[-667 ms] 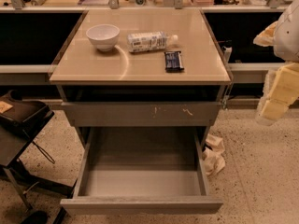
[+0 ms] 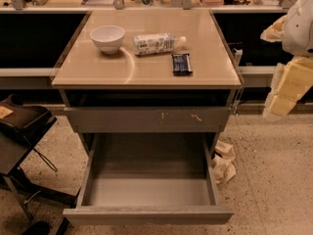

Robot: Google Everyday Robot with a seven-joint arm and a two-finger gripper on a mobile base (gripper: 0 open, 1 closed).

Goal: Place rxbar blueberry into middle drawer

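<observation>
A tan surface (image 2: 146, 72) atop a grey cabinet, in an aisle of cluttered benches, carries a white bowl (image 2: 107, 37), a bottle (image 2: 156, 43) lying on its side and the rxbar blueberry (image 2: 181, 64). The bar lies flat toward the front right, just in front of the bottle's cap end and well apart from the bowl. Below, the middle drawer (image 2: 146, 192) stands pulled out with its floor bare, under a shut drawer front (image 2: 146, 119) marked with pale scratches.

My claw (image 2: 286, 89) hangs at the right edge of view, off the surface's right side and well apart from the bar. The bar is not in it; it is spread wide.

The step in hand, as I judge it, is the reach and pick. The bar is thin, so I would come straight down across its narrow width, clear of the bottle behind it. The carry should pass over the front edge, then down past the scratched front into the drawer's middle, away from its side walls. Crumpled paper (image 2: 224, 163) lies right of the drawer, a dark stand (image 2: 24, 126) left.
</observation>
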